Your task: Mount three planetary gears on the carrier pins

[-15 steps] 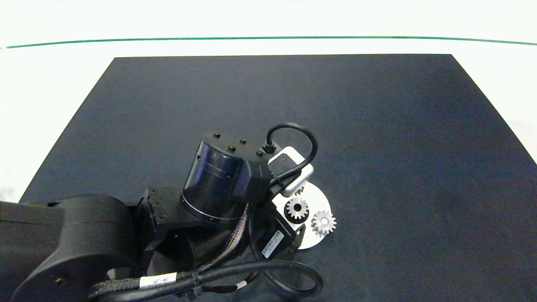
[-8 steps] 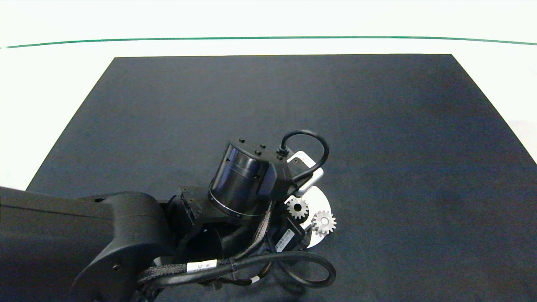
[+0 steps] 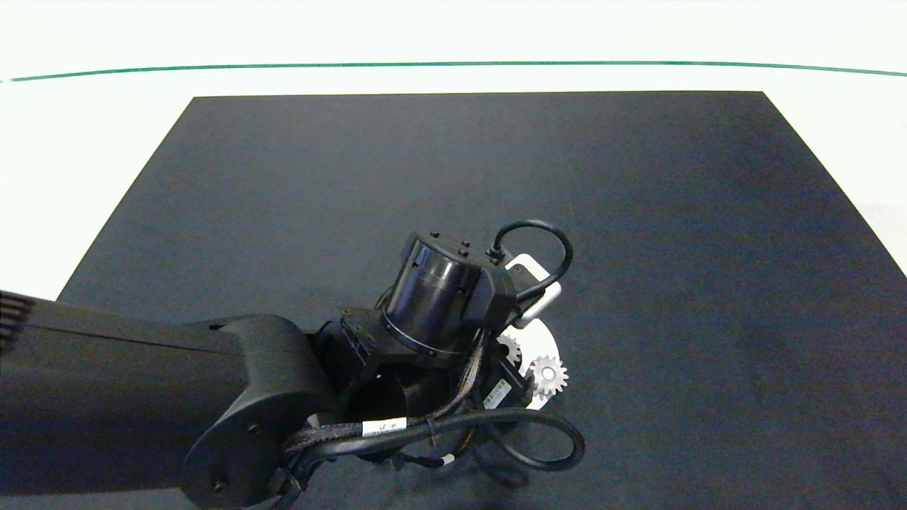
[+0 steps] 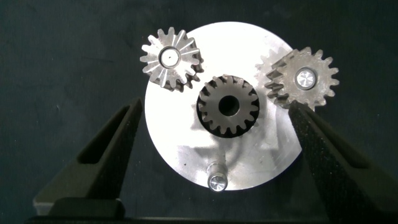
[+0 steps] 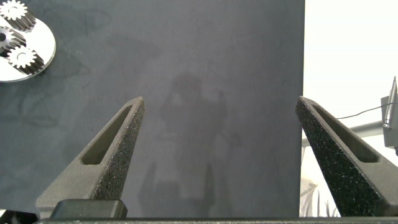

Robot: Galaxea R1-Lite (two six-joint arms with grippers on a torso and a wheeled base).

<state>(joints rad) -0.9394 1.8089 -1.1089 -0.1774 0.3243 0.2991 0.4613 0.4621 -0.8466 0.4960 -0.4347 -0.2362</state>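
Left arm: the dark arm comes in from the head view's left edge and hangs over the flat round white disc [image 3: 547, 341], hiding most of it from above.
Left gripper [image 4: 217, 158]: its two grey fingers are spread wide, one on each side of the disc [image 4: 186, 146], and hold nothing.
Nine-o'clock gear: in the left wrist view a small silver-grey metal spur gear [image 4: 171, 60] sits on a pin at about ten o'clock of the disc, overhanging its rim.
Centre gear: a darker spur gear [image 4: 227, 107] lies over the disc's middle, its teeth just beside those of the two outer gears.
Bare pin: at six o'clock of the disc a short white-grey cylindrical peg [image 4: 216, 181] stands with no gear on it.
Two-o'clock gear: a second silver-grey spur gear [image 4: 303, 78] sits on a pin at about two o'clock, also overhanging the rim; the head view shows it too [image 3: 548, 375].
Mat: a dark cloth mat [image 3: 638, 212] lies under the disc.
Right gripper [image 5: 221, 155]: well apart from the disc [image 5: 28, 53], above bare mat, fingers wide apart and empty.
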